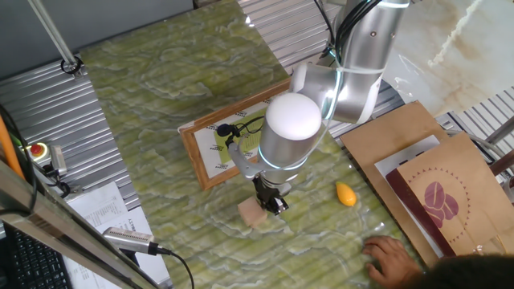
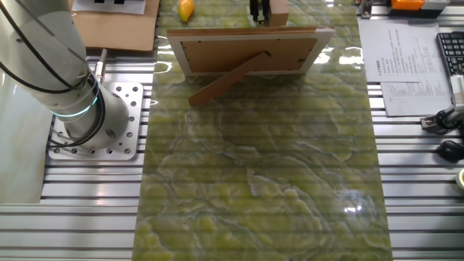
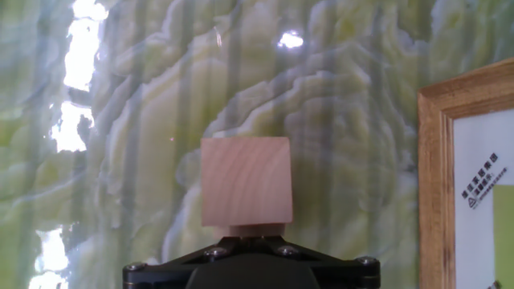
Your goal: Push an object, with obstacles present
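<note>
The small pale tan wooden block (image 1: 252, 211) sits on the green marbled tabletop in front of the picture frame (image 1: 210, 164). In the hand view the block (image 3: 245, 181) fills the centre, just ahead of my gripper's tip. My gripper (image 1: 272, 201) is shut, empty, a little above the table, with the block just ahead of its tip. The orange-yellow teardrop piece (image 1: 346, 193) lies to the right of the gripper. In the other fixed view the frame (image 2: 246, 51) stands on its prop, with the gripper (image 2: 259, 11), block (image 2: 277, 10) and teardrop (image 2: 186, 9) behind it.
A brown paper bag (image 1: 446, 201) and cardboard sheet (image 1: 385, 140) lie at the right. A person's hand (image 1: 392, 257) rests at the table's front right. Papers and a button box (image 1: 36, 152) sit at the left. The frame's edge (image 3: 430, 185) shows right of the block.
</note>
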Robot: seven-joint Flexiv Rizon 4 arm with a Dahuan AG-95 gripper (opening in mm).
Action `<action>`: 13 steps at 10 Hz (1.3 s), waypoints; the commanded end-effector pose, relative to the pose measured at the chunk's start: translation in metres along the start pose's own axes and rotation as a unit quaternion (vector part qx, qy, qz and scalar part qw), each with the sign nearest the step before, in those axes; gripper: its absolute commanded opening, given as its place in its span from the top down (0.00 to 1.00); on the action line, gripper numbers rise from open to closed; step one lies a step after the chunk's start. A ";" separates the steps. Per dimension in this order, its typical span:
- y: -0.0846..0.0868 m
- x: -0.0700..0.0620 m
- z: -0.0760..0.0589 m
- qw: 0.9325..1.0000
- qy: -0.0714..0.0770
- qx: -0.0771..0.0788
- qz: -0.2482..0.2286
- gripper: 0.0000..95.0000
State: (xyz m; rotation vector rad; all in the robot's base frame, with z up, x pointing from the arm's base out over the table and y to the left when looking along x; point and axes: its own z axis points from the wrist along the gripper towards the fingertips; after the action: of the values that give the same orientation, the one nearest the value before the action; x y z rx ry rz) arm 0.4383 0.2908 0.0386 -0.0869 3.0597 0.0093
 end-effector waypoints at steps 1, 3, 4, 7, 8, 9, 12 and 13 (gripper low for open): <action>0.000 -0.002 -0.002 1.000 -0.001 0.000 0.003 1.00; -0.001 -0.003 -0.003 1.000 -0.004 -0.001 0.004 1.00; -0.001 -0.003 -0.003 1.000 -0.005 -0.001 0.004 1.00; -0.001 -0.003 -0.003 1.000 -0.005 -0.001 0.006 1.00; -0.001 -0.004 -0.004 1.000 -0.005 -0.001 0.006 1.00; -0.001 -0.005 -0.005 1.000 -0.007 -0.001 0.006 1.00; 0.000 -0.007 -0.006 1.000 -0.008 0.000 0.005 1.00; 0.000 -0.007 -0.006 1.000 -0.011 0.001 -0.001 1.00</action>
State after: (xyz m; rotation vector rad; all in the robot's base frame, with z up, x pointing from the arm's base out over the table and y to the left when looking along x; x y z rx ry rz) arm 0.4450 0.2918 0.0450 -0.0941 3.0395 0.0112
